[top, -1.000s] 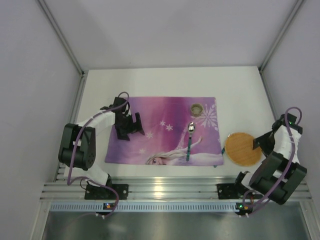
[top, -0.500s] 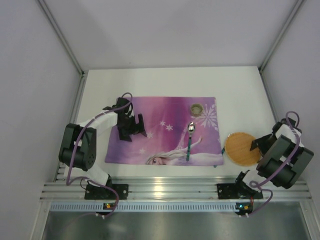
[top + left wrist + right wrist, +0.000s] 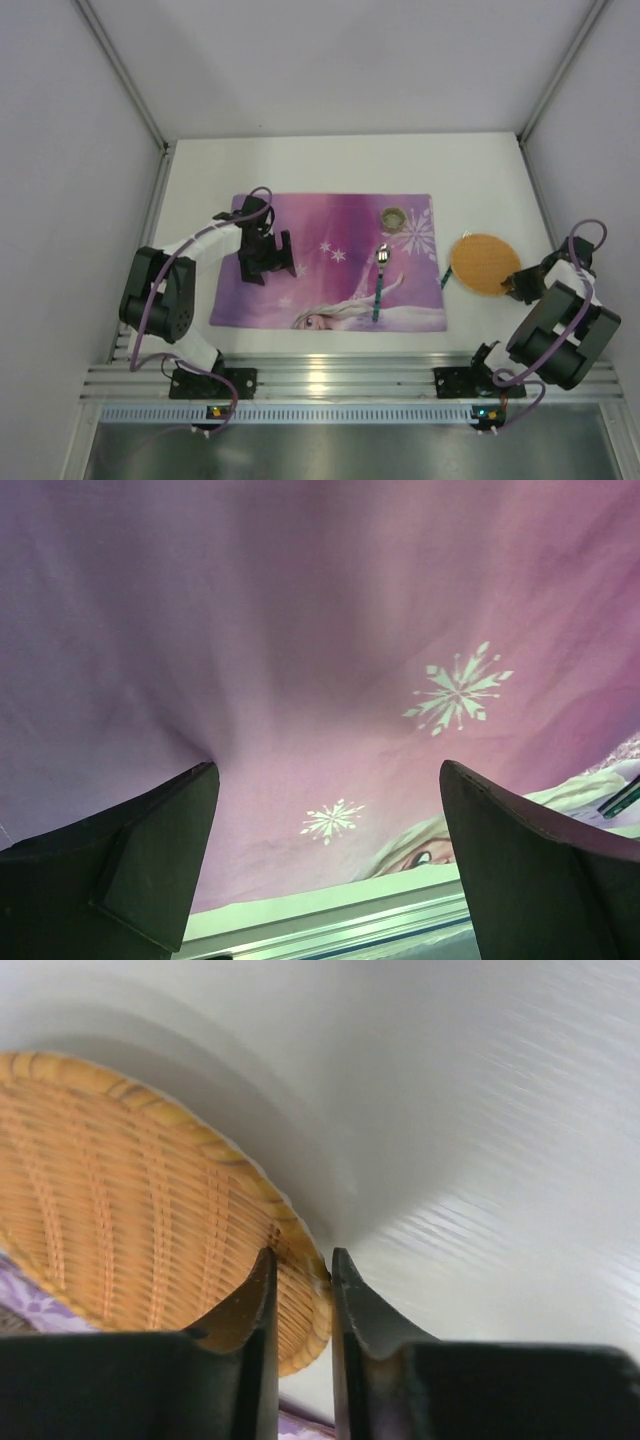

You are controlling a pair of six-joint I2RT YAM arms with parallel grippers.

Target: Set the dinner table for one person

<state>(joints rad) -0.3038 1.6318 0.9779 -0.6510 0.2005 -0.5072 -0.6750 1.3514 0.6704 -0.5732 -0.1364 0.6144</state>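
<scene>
Low over the left half of the mat [image 3: 330, 215], bent sharply at the elbow: left gripper [image 3: 328, 780], jaws spread wide, holding nothing. Folded back by the right edge of the table [image 3: 330, 160]: right gripper [image 3: 298, 1278], jaws pinching the rim of the plate [image 3: 482, 262]. Just right of the mat, on the white table spanning the cell floor: that plate. Open room along the far edge. On the mat's right part: spoon [image 3: 380, 283] and cup [image 3: 394, 217]. Seen only from the right wrist: woven rim between the fingers, plate tilted.
</scene>
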